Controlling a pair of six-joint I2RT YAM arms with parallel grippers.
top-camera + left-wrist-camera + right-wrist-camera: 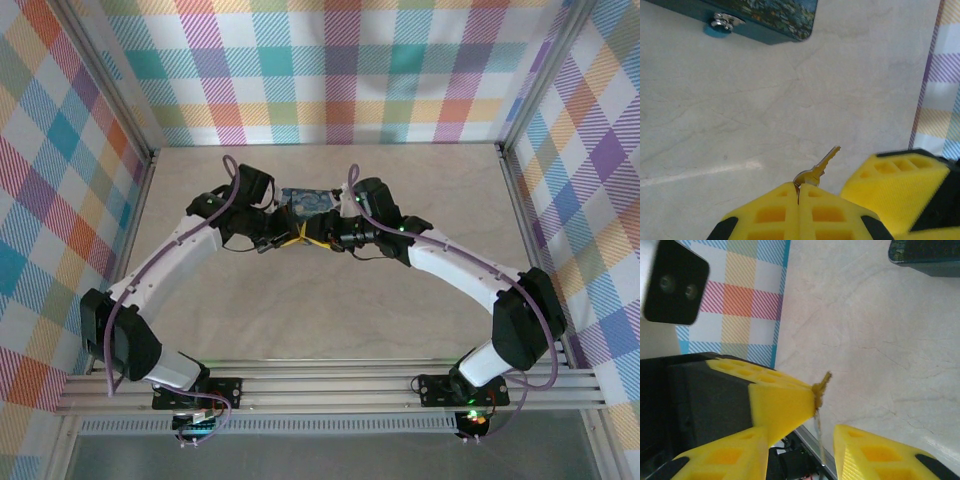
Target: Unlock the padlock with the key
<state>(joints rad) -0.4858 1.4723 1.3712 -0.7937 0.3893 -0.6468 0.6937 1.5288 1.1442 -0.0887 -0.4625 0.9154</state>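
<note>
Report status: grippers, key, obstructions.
Left gripper shut on key, blade protruding. Right gripper open, close beside the key, not gripping it. Teal box apart on the table; nothing between.

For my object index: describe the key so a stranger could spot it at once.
On the pale table, find the teal box at its middle. Near it the shut left gripper pinches the key: thin and brassy, unlike the blocky yellow gripper.
</note>
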